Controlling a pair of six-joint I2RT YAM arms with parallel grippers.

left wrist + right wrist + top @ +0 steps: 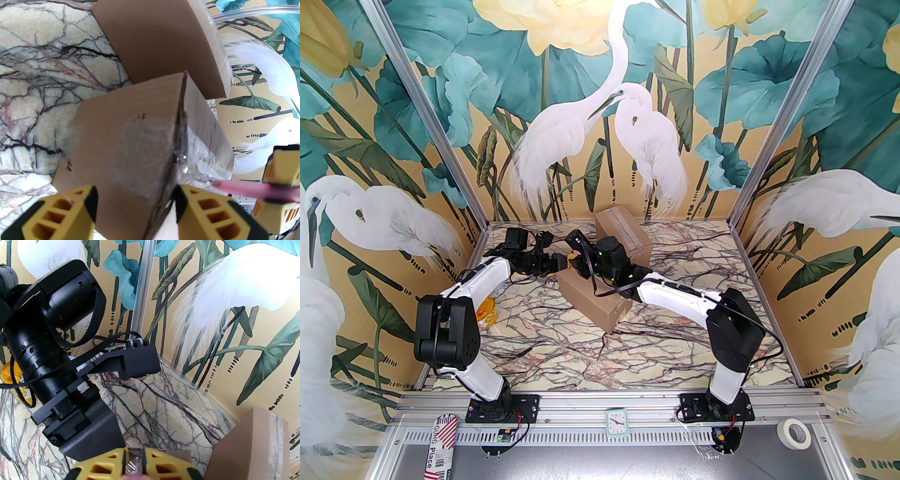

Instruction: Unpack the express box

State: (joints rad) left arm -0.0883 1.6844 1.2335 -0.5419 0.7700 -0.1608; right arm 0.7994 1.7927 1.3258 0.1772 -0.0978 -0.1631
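Observation:
The express box [593, 297] is a brown cardboard carton lying mid-table, its seam sealed with clear tape [196, 150]. My left gripper [136, 211] is open at the box's far end, one yellow finger [70, 211] on each side of its corner. My right gripper [277, 186] is shut on a thin pink blade [236, 186]. The blade's tip rests on the tape at the box's top edge. From above, both grippers [560, 262] [575, 255] meet over the box's far end. In the right wrist view the yellow fingers [103, 468] of my right gripper [134, 462] stand almost together.
A second cardboard box [623, 234] [164, 42] [253, 439] stands just behind the first, near the back wall. An orange bottle [487, 311] [14, 373] lies by the left arm. A tape roll [793, 433] and a small clock [618, 422] sit on the front rail.

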